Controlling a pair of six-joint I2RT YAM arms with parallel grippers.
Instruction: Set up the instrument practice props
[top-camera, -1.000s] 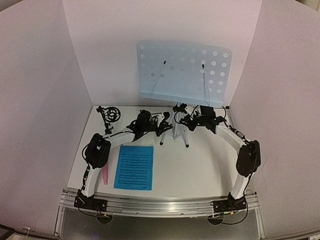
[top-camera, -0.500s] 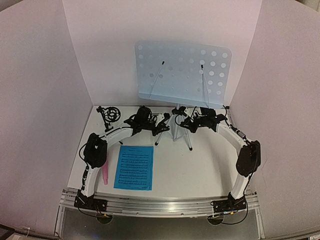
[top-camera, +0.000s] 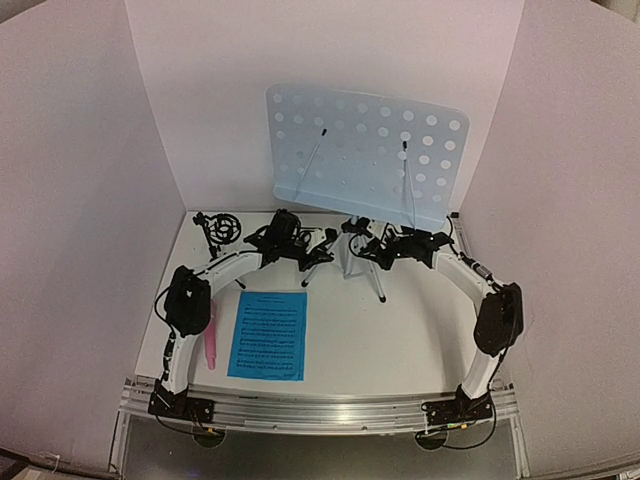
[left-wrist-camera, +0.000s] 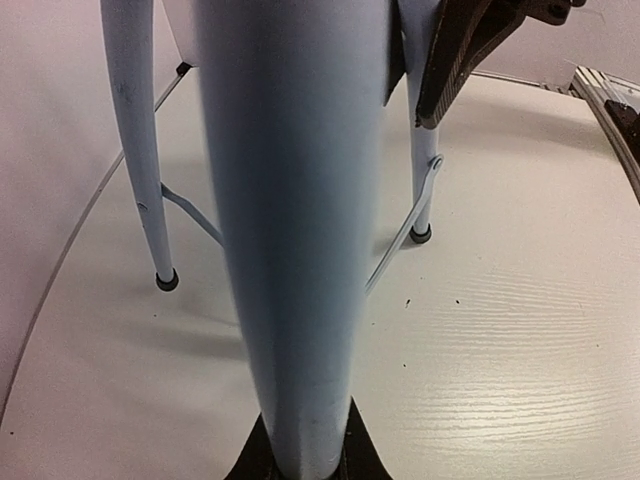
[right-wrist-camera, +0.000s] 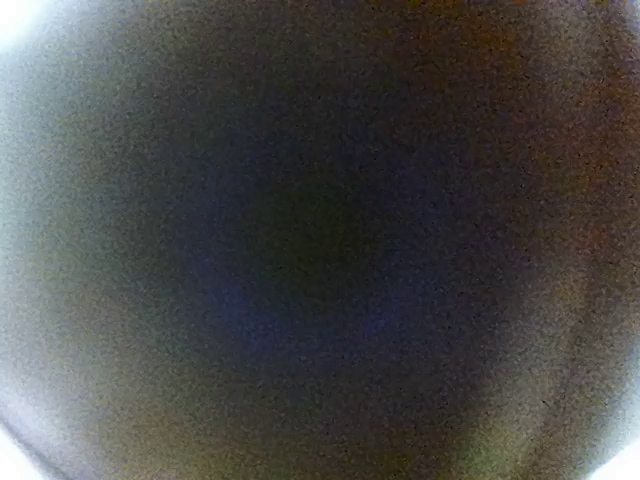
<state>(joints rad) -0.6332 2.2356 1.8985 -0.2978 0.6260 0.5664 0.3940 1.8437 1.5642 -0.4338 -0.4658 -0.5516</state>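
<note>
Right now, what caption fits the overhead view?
Left gripper clamps the music stand, right gripper alongside; sheet music and pink recorder lie nearby.

Rear overhead and close left-wrist views of music stand (top-camera: 366, 150)

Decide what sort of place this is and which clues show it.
Probably a robot test booth: white panels enclose the table, two arms are bolted to a rail at its edge, with a music stand and sheet music as props.

The music stand (left-wrist-camera: 290, 250) is smooth painted metal; the table (left-wrist-camera: 520, 330) shows matt, faint wood grain.
</note>
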